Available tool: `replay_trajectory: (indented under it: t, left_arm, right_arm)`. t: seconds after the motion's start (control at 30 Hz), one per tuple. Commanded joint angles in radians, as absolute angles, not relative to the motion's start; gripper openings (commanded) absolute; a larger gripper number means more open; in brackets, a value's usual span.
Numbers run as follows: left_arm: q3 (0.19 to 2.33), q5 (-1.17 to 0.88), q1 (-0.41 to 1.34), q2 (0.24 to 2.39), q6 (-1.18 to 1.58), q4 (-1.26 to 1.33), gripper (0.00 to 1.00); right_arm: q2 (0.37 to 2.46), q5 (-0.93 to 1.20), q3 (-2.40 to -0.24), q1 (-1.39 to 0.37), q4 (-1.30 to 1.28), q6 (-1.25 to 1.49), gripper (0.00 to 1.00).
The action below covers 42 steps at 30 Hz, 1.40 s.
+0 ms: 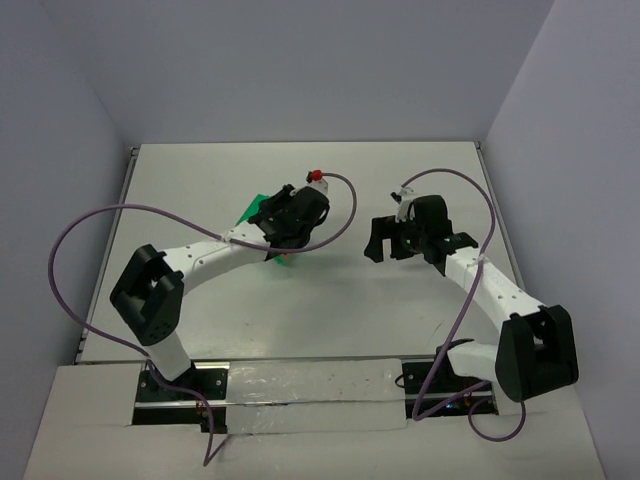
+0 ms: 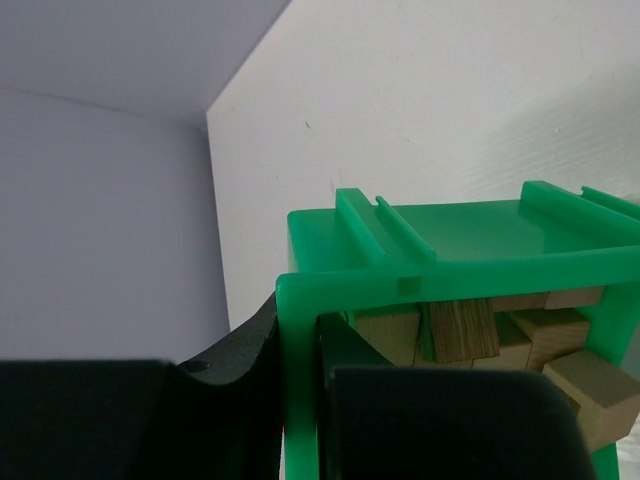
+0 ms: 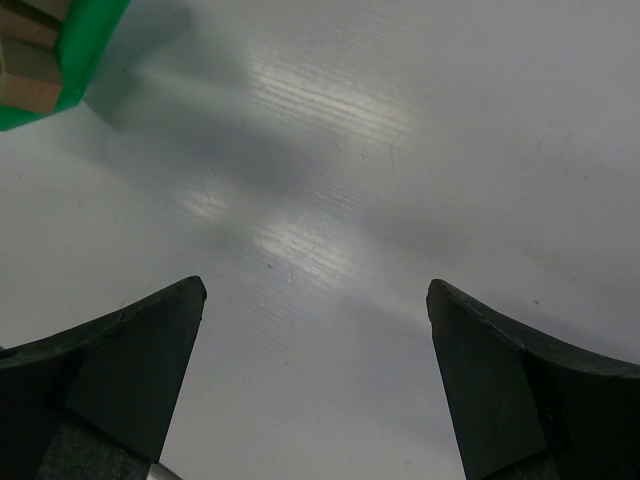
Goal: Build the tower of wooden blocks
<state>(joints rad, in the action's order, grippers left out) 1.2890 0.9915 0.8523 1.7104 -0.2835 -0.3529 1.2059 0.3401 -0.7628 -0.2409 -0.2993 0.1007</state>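
- My left arm reaches from its base toward 1 o'clock in the top view.
- My left gripper is closed, fingers pinching one wall of the green tray.
- My right arm reaches from its base toward 11 o'clock.
- My right gripper faces 9 o'clock, jaws spread wide, holding nothing.

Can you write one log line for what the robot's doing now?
left jaws: shut on green tray wall | wood blocks: inside tray | right jaws: open, empty, over table
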Motion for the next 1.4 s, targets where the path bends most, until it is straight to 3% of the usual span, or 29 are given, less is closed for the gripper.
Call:
replay_trajectory:
  t: [0.0, 0.27, 1.37]
  left_arm:
    - [1.29, 1.144, 0.902, 1.723, -0.43, -0.143, 0.0]
    - [1.212, 1.216, 0.987, 1.761, -0.644, 0.107, 0.0]
    - [1.177, 1.288, 1.167, 1.979, -0.953, 0.422, 0.0]
  right_arm:
    - [1.249, 0.405, -0.781, -0.231, -0.275, 0.135, 1.0]
    - [1.293, 0.434, -0.787, -0.219, -0.275, 0.147, 1.0]
    - [1.296, 0.489, -0.799, 0.069, -0.313, 0.192, 1.0]
